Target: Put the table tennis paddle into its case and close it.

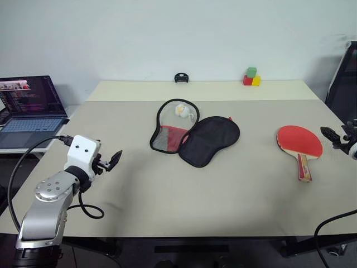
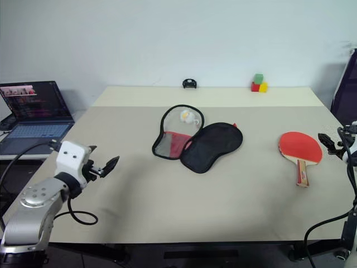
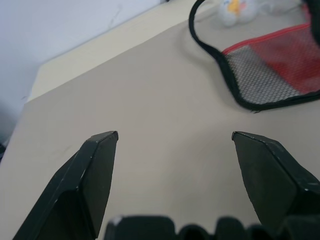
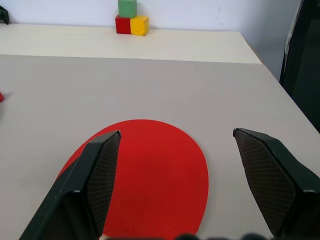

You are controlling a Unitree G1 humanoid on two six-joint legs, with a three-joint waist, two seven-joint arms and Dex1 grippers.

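The case (image 1: 209, 139) lies unzipped and spread open at the table's middle, one half showing red lining and black mesh (image 3: 270, 70), the other a black flap. A small white object (image 1: 182, 110) rests in the mesh half. The table tennis paddle (image 1: 299, 140) lies flat to the right, red face up, handle toward the near edge. My right gripper (image 1: 334, 137) hovers open just right of the blade, and in the right wrist view the red face (image 4: 150, 170) sits between and below its fingers. My left gripper (image 1: 114, 160) is open and empty over bare table, left of the case.
An open laptop (image 1: 30, 109) stands on a side surface at the left. Green, red and yellow blocks (image 1: 251, 77) and a small black item (image 1: 181, 77) sit along the table's far edge. A dark chair (image 1: 343, 78) stands off the right side.
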